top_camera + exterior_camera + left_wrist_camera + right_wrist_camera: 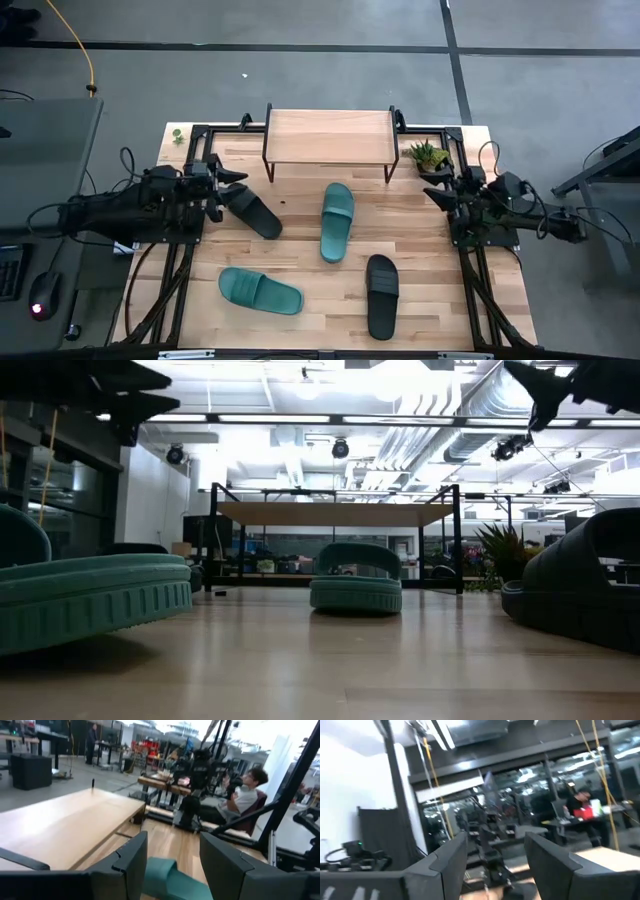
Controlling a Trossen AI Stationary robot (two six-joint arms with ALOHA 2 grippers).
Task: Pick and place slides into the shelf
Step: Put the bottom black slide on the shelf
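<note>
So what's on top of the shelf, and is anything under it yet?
The shelf top is bare wood in the high view; no slides on it. From above the plank covers what lies beneath, but the low view shows open space between its legs, with only room clutter behind.

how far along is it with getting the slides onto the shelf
Nothing looks done yet: the shelf is bare, and all four slides lie on the table: one black by the left pincer, a teal one mid-table, another teal and a black one nearer the front. Nothing is in hand; both pincers are open and empty, the right pincer near the plant. All four placements remain.
</note>
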